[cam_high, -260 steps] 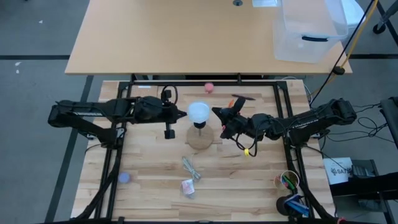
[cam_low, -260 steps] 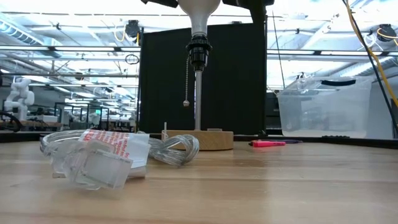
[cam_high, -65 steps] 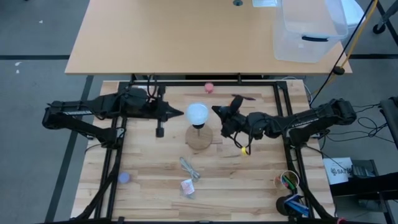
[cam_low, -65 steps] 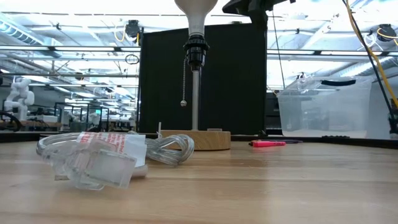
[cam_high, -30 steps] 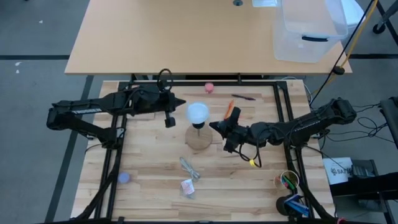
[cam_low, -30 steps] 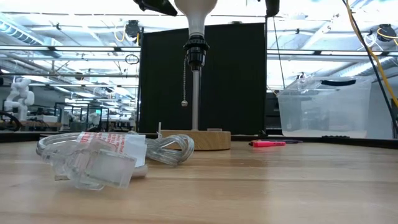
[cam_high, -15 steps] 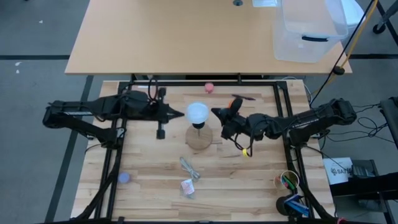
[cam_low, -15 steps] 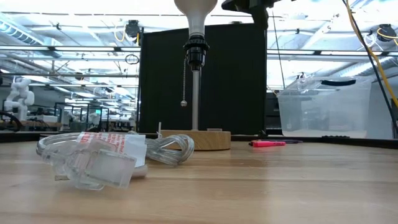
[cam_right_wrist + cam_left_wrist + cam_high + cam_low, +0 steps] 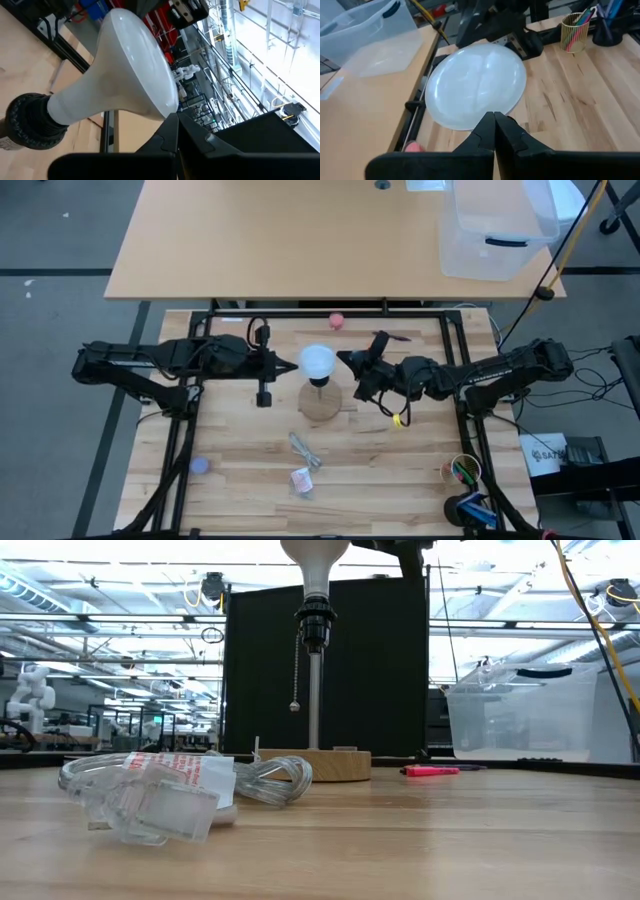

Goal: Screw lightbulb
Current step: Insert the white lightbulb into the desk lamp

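On the slatted wooden table (image 9: 240, 470), the lightbulb (image 9: 318, 361) sits upright in its black socket (image 9: 312, 628) at the centre. The left gripper (image 9: 292, 363) and right gripper (image 9: 343, 358) flank the globe on either side, both pinched fully closed with nothing held.

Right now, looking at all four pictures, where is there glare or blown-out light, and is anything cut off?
Low view: the room's ceiling behind is washed out bright, and the white frosted lightbulb is cropped at the top edge. Right wrist view: strong backlight from windows. Left wrist view: soft sheen on the bulb's globe. High view: even light, only faint shadows on the pale wooden slat table.
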Robot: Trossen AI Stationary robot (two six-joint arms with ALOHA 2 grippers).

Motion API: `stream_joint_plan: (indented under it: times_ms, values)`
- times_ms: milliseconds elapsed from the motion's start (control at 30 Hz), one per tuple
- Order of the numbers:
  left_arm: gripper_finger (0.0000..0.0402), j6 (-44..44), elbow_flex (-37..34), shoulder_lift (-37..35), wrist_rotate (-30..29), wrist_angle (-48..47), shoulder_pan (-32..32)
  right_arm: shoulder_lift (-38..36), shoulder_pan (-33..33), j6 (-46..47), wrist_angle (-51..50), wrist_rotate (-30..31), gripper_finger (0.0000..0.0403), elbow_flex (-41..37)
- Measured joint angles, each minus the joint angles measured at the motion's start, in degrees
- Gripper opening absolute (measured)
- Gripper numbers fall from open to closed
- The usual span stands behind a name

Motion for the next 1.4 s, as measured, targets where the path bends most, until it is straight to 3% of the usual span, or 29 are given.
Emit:
stream_joint_plan:
  times_ms: [867, 1133, 1400]
  values:
    - [0.0000, 1.03, -0.04, 1.79, -1.66, 1.61, 9.20, 0.02, 7.06, 4.79, -4.29, -1.28, 0.0000, 0.02]
    - [0.0000, 2.96, -0.04, -0.67, -1.82, 3.70, 6.36, 0.02, 5.89, 5.49, -6.75, 4.89, 0.0000, 0.02]
    - [0.0000, 3.01, 0.02, -1.15, 2.18, 3.09, 1.25, 0.00, 1.46, 1.71, -4.30, 4.82, 0.0000, 0.02]
